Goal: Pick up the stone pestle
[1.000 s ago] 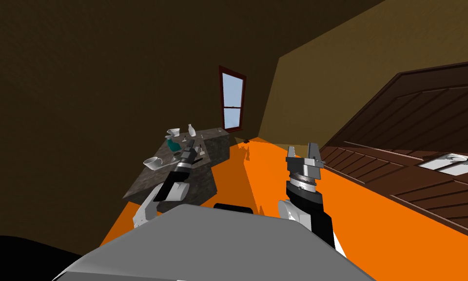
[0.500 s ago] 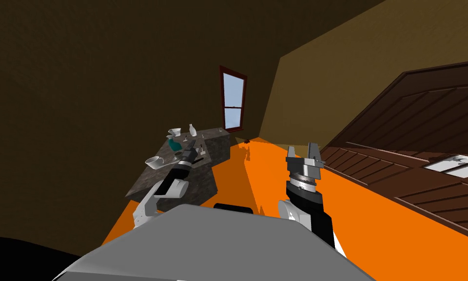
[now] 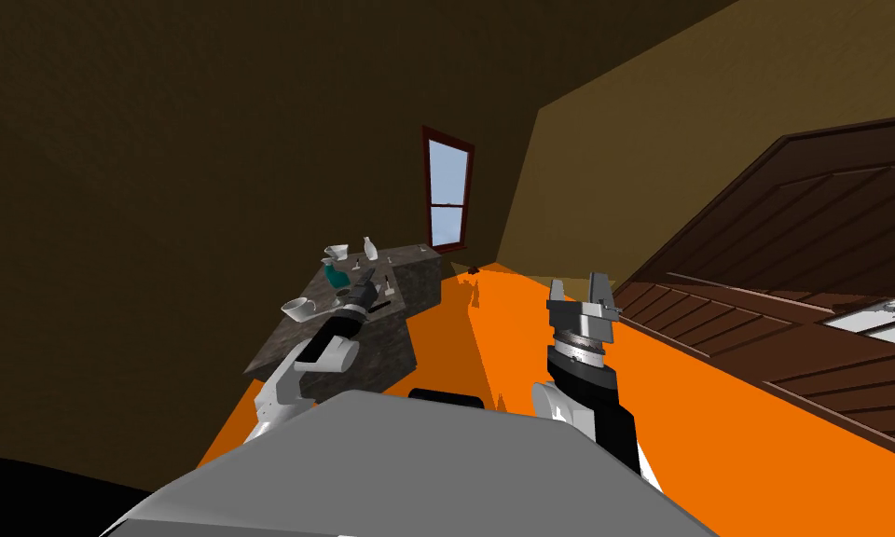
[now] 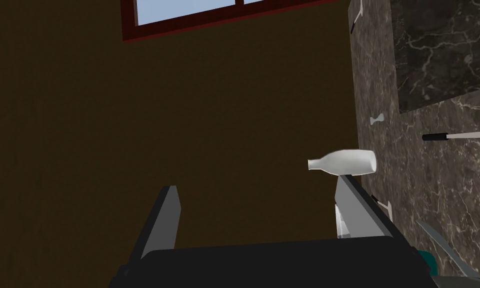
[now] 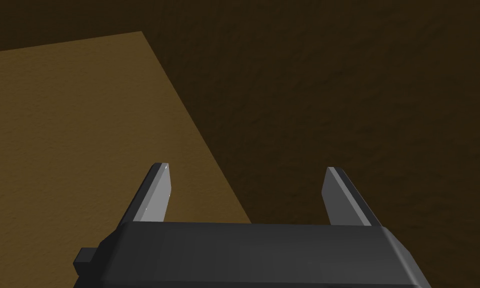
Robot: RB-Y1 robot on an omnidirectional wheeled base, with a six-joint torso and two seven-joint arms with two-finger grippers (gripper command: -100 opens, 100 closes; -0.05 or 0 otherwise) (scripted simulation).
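A: The left gripper (image 4: pixel 255 184) is spread wide with nothing between its fingers. It reaches out over the counter (image 4: pixel 434 190) and points at the far wall (image 4: pixel 209 110).

B: Where is the pestle?

A: It's on the counter, farther off than the fingertips. I take the small pale flared piece for the pestle (image 4: pixel 377 119). It sits past the bottle (image 4: pixel 346 162), with the black-handled spatula near it but apart.

B: Is the hand lined up on it?

A: No, the fingers frame bare wall. The pestle lies farther away and down toward the counter top, on the side of the finger next to the bottle.

B: Which way does its long axis run?

A: It seems to run the same way as the bottle's. It's too small to tell whether it stands or lies flat.

B: Which arm should take it?

A: The left, I'd judge, since it's the one over the counter. The right gripper (image 5: pixel 247 168) is also wide and empty. The head view shows it held up on the right over the orange floor (image 3: pixel 697 392), well apart from the counter.

B: What does the next move need?

A: Probably a reach farther out and a dip toward the counter. The bottle shows just past one fingertip. I can't tell how close it is, so it could get knocked.
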